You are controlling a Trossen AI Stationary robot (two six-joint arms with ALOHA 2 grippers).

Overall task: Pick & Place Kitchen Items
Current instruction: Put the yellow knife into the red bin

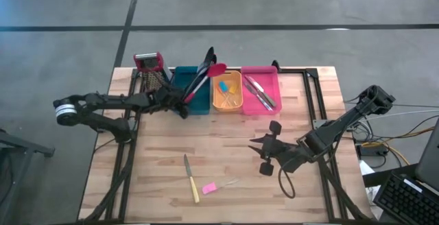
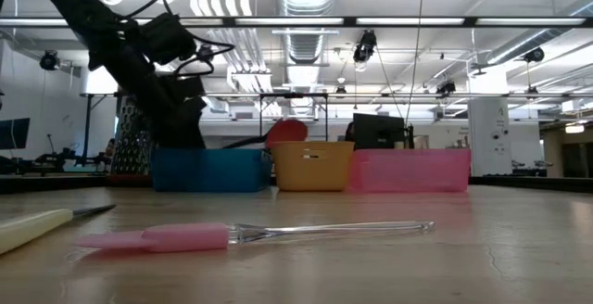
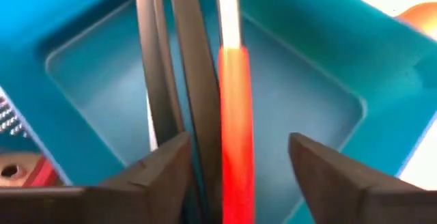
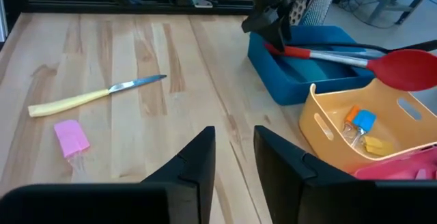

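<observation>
My left gripper (image 3: 235, 176) stands apart astride the red spoon (image 3: 235, 115) in the teal bin (image 1: 195, 101), placing step; next, probably the knife (image 1: 190, 178) on the surface (image 1: 226, 163).

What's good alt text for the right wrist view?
Seen past the right claw, a yellow-handled knife and a pink spatula lie apart on a wooden table. Farther off, the left claw hangs over a teal bin holding a red spoon, beside an orange bin of small pieces.
</observation>
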